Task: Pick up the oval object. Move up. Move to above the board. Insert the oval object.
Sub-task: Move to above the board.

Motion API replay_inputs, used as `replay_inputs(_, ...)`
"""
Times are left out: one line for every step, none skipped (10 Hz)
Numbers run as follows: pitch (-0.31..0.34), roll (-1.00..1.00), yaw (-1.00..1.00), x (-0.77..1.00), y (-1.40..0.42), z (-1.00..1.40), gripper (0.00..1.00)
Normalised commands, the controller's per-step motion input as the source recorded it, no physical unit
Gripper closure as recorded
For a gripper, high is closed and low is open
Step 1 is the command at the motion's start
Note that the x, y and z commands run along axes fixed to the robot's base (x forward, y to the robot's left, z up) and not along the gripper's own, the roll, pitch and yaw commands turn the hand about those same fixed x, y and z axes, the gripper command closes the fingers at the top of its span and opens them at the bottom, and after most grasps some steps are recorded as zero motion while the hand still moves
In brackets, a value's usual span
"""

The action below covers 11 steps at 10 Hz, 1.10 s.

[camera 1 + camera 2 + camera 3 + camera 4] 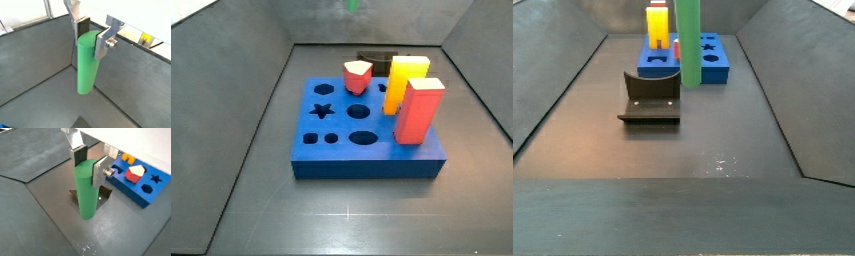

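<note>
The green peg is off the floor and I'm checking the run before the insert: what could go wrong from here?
1. The gripper holds the green peg only near its top, so the long free end could swing or tilt in the jaws.
2. On the board, the red block and yellow block stand tall near the oval hole; the peg may clip them.
3. The fixture lies close by.

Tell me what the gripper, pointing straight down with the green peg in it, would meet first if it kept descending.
The gripper holds the oval object upright; its lower end would probably meet the fixture, or the bare floor just beside it. Depth is unclear. The board lies off to the side.
</note>
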Motion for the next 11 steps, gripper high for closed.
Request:
replay_inputs(-0.044, -0.21, -0.37, -0.14, -1.00, 0.09, 1.00)
replay_inputs(-0.063, -0.21, -0.36, -0.15, -1.00, 0.09, 1.00)
replay_inputs(-0.096, -0.16, -0.20, -0.16, -1.00, 0.09, 1.00)
replay_inputs(-0.084, -0.13, -0.11, -0.16, -1.00, 0.09, 1.00)
replay_inputs(-0.070, -0.09, -0.06, -0.16, -1.00, 0.09, 1.00)
replay_inputs(-0.047, -0.02, -0.02, -0.16, -1.00, 0.09, 1.00)
replay_inputs(-0.041, -0.02, 0.00, -0.16, -1.00, 0.09, 1.00)
replay_inputs(-0.030, -0.01, 0.00, -0.16, -1.00, 0.09, 1.00)
replay_inputs(-0.018, 0.00, 0.00, -0.16, -1.00, 0.08, 1.00)
replay_inputs(-0.010, 0.00, 0.01, -0.17, -1.00, 0.09, 1.00)
replay_inputs(-0.003, -0.01, 0.01, -0.17, -1.00, 0.09, 1.00)
